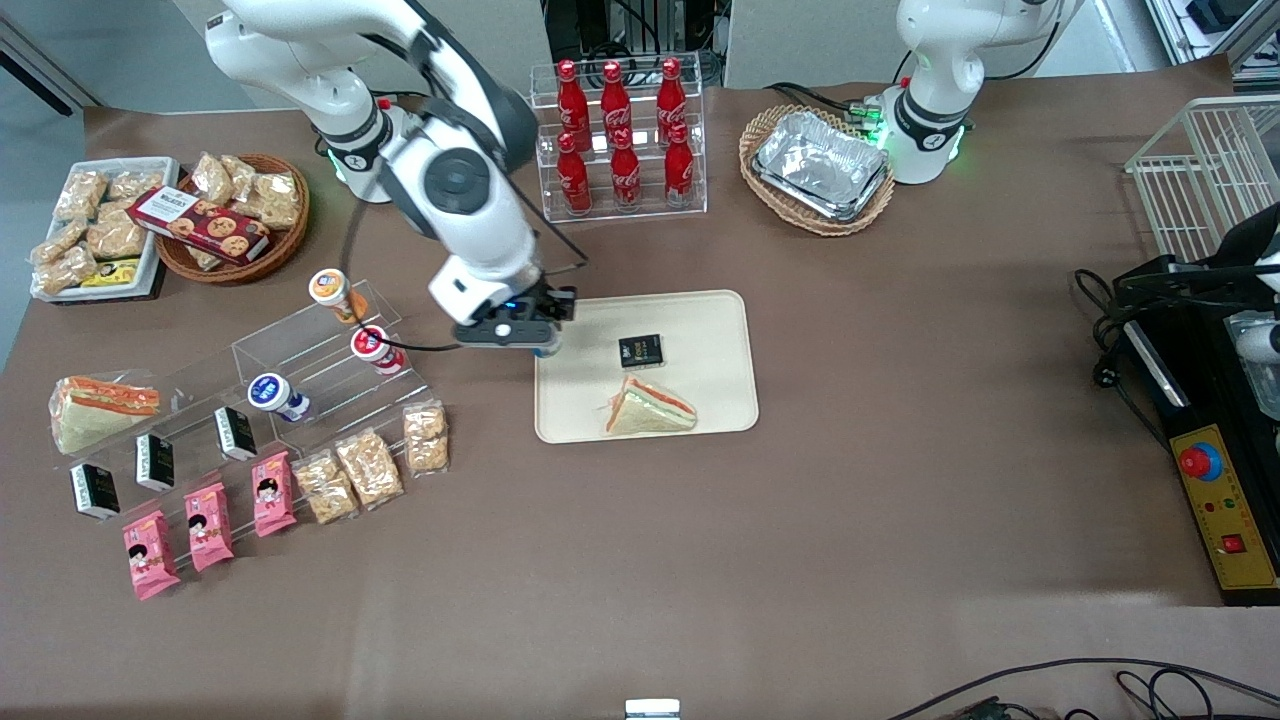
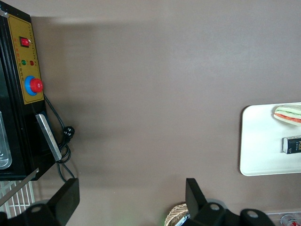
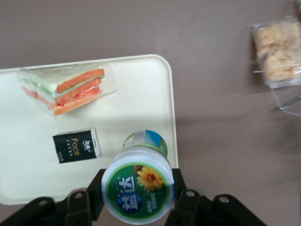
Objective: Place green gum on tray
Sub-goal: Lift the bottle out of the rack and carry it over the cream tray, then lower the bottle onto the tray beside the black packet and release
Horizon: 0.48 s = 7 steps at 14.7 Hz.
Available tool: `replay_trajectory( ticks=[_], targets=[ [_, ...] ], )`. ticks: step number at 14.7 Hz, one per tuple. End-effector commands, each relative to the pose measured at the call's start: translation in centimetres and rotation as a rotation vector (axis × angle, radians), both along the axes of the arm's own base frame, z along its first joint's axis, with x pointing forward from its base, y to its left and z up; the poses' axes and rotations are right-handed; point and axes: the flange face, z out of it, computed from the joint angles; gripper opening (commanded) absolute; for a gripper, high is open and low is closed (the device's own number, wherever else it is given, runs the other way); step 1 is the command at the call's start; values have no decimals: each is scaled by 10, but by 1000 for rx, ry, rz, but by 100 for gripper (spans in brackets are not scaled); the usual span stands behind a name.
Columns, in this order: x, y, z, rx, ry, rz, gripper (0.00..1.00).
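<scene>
Toward the working arm's end of the bench (image 1: 700,560), a clear stepped rack (image 1: 300,360) holds the orange-lidded (image 1: 328,287), red-lidded (image 1: 369,343) and blue-lidded bottles (image 1: 268,391).

Next along, the end effector (image 1: 520,338) hangs over the tray's (image 1: 720,330) edge nearest that rack. In the right wrist view the end effector (image 3: 137,193) is clamped on the green gum (image 3: 137,186), one finger on each side of the bottle just under its round lid, with the bottle above the tray (image 3: 136,94) near its rim. So the gum is in the air, not yet set down.

Judging by its look, the bottle is a small, light, rigid plastic cylinder with a smooth and probably slippery wall. A hold across the body under the wider lid seems best, since the lid's lip would stop it sliding down. It likely tips easily on its narrow base.

Farther onto the tray lie a small black packet (image 1: 640,351) and a wrapped sandwich (image 1: 648,410), both apart from the gum.
</scene>
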Motion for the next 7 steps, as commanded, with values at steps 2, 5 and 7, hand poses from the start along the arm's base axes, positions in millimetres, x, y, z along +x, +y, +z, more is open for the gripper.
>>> replay_trajectory(
  ticks=[2,5,7],
  targets=[
    [-16,16,-67,26,-8,10,0],
    [-40,27,-105,49,6,17,0],
    [-46,31,-116,37,18,11,0]
  ],
)
